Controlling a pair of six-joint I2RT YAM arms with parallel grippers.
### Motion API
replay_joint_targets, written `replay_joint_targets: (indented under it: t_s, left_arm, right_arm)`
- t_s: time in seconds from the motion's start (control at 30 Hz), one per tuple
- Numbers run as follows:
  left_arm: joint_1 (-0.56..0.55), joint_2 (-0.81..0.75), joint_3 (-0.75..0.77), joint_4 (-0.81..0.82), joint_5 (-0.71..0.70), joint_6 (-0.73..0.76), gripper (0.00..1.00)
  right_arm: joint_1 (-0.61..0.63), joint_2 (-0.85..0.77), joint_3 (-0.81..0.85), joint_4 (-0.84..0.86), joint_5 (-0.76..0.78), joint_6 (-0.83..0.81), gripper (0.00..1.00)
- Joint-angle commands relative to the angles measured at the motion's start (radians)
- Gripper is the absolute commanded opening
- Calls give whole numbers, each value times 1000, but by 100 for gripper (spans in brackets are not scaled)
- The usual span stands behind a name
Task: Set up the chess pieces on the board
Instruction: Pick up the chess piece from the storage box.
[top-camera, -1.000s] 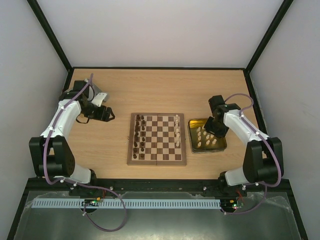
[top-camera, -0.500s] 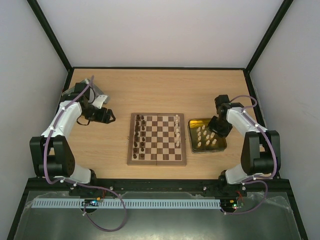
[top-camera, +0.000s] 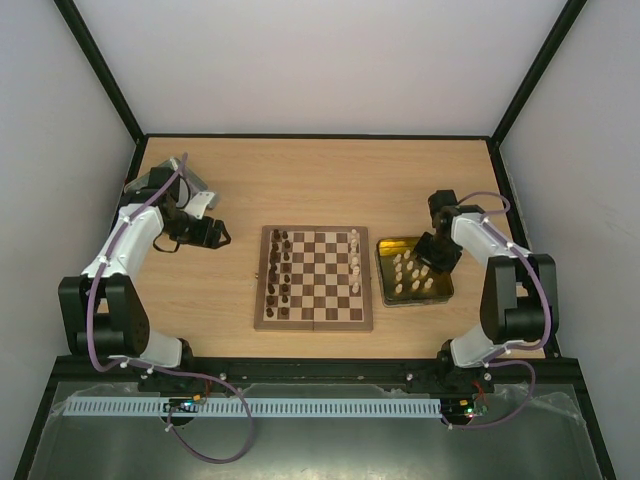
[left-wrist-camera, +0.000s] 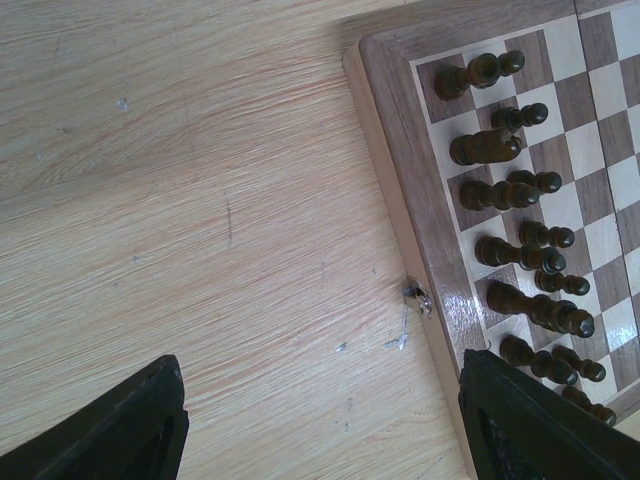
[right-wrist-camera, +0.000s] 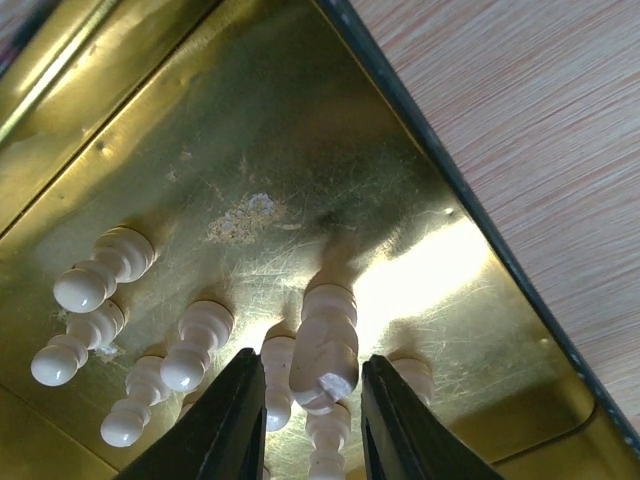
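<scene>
Surface: wood table (top-camera: 320, 180), yellow metal tray (right-wrist-camera: 200, 130).
Right gripper (right-wrist-camera: 308, 400): narrow, astride cream chessman (right-wrist-camera: 322, 345); grip unclear.
Left gripper (left-wrist-camera: 320, 430): wide, empty.
Handling: light, slick; I'd pinch its waist.

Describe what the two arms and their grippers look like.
Both the left arm and the right arm have white shells between bulky black joints, on black bases. A thin purple cable loops along each, pinned by small white clips. The left gripper and the right gripper are black blocks ending in two flat, dark fingers.
</scene>
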Motion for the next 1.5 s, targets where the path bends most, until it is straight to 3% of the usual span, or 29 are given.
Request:
replay_joint_targets:
  t_s: [0.0, 0.53, 0.93, 1.3, 1.4, 1.47]
  left_arm:
    - [-3, -28, -10, -7, -3, -6, 74]
    - [-4, -14, -17, -3, -7, 0, 74]
    - [-4, -3, -23, 3, -6, 2, 74]
    - [-4, -10, -29, 7, 1, 7, 75]
    - [-3, -9, -29, 7, 1, 8, 74]
    - [-4, -10, -28, 8, 1, 9, 74]
  right_arm:
    - [-3, 23, 17, 3, 2, -11, 25]
    - [-3, 58, 39, -2, 16, -39, 11]
    - [-2, 47, 44, -28, 34, -51, 7]
    - [-2, 55, 41, -31, 30, -60, 14]
    - [-2, 56, 39, -32, 22, -65, 27]
    - [-2, 53, 39, -34, 30, -65, 28]
